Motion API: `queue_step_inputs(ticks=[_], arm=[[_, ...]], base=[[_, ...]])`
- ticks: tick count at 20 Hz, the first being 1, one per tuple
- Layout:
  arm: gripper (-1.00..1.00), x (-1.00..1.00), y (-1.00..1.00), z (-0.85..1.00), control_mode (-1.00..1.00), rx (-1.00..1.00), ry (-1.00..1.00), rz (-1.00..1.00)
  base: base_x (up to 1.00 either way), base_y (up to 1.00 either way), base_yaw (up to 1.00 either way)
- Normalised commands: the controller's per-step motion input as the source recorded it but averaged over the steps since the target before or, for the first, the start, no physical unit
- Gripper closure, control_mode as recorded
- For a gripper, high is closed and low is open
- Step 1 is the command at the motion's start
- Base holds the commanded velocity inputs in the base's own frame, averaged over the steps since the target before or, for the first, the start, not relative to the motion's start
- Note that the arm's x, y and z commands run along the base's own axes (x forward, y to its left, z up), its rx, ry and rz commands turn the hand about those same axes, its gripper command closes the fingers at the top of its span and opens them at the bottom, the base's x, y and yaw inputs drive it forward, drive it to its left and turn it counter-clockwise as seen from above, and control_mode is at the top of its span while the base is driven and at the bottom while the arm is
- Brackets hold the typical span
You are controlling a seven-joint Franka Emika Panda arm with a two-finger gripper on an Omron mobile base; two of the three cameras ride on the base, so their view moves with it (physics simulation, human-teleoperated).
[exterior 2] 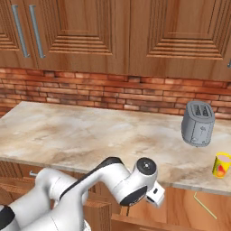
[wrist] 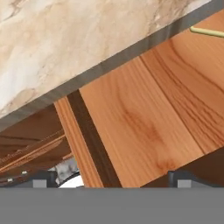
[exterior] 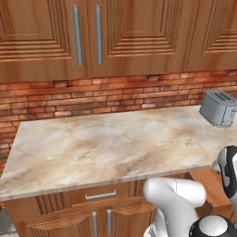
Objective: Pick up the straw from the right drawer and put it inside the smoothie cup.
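The right drawer (exterior 2: pixel 178 210) stands pulled out under the counter's front edge, its reddish-brown wooden floor (wrist: pixel 144 122) bare near my hand. A thin pale yellow straw (exterior 2: pixel 205 205) lies on that floor toward the right; in the hand view the straw (wrist: pixel 208 32) shows at the top right, just below the counter edge. The smoothie cup (exterior 2: pixel 221 165), yellow with a red-orange mark, stands upright on the counter near its front right edge. My gripper (exterior 2: pixel 155 197) hangs over the drawer's left part, left of the straw. It (wrist: pixel 113 179) is open, with nothing between its fingertips.
A grey toaster (exterior 2: pixel 197 123) stands on the marble counter (exterior 2: pixel 90 135) behind the cup, in front of the brick wall. Wooden wall cabinets hang above. The counter's grey front edge (wrist: pixel 113 61) overhangs the drawer just above my hand. A closed drawer (exterior: pixel 100 194) sits further left.
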Motion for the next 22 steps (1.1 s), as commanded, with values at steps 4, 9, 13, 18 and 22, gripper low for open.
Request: queue_step_inputs(ticks=[4, 9, 13, 18, 22], arm=[[-1.00, -0.04, -0.37, -0.49, -1.00, 0.00, 0.14, 0.00], [-1.00, -0.03, -0.32, -0.40, -1.00, 0.00, 0.12, 0.00], [-1.00, -0.17, -0.28, -0.34, -1.00, 0.01, 0.07, 0.00], [-1.00, -0.48, -0.30, -0.26, -1.00, 0.04, 0.01, 0.00], [-1.00, -0.84, -0.35, -0.22, -1.00, 0.07, 0.00, 0.00]], base=[[0.00, 0.00, 0.00], [0.00, 0.00, 0.00], [0.00, 0.00, 0.00], [0.00, 0.00, 0.00], [0.00, 0.00, 0.00]])
